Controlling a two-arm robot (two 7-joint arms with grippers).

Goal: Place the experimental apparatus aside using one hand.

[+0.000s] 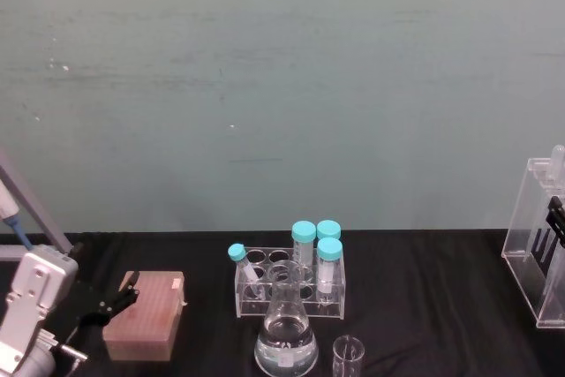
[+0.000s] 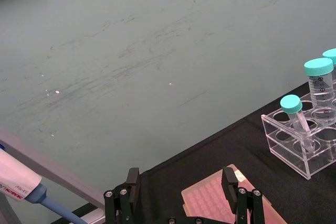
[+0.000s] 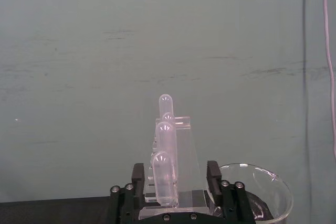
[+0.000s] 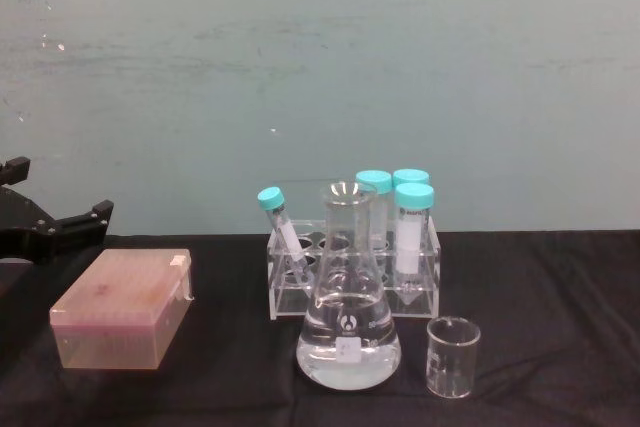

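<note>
**A:** Where's the tall acrylic test-tube rack [image 1: 528, 234]?

**B:** At 3 o'clock on the tabletop [image 1: 424, 289], well apart from the conical flask [image 1: 286, 342] and small beaker [image 1: 349, 355] at 6. The right hand [image 3: 176, 174] brackets its base, fingers [image 3: 138, 178] against both sides. I'd judge it clenched on the rack, low down so the tubes stay upright.

**A:** And the left hand [image 2: 180, 172]?

**B:** Released, idle over the pink tip box [image 1: 146, 315] at 8 o'clock.

**A:** Any writing?

**B:** The flask label [image 4: 347, 350] is too small to read.
</note>
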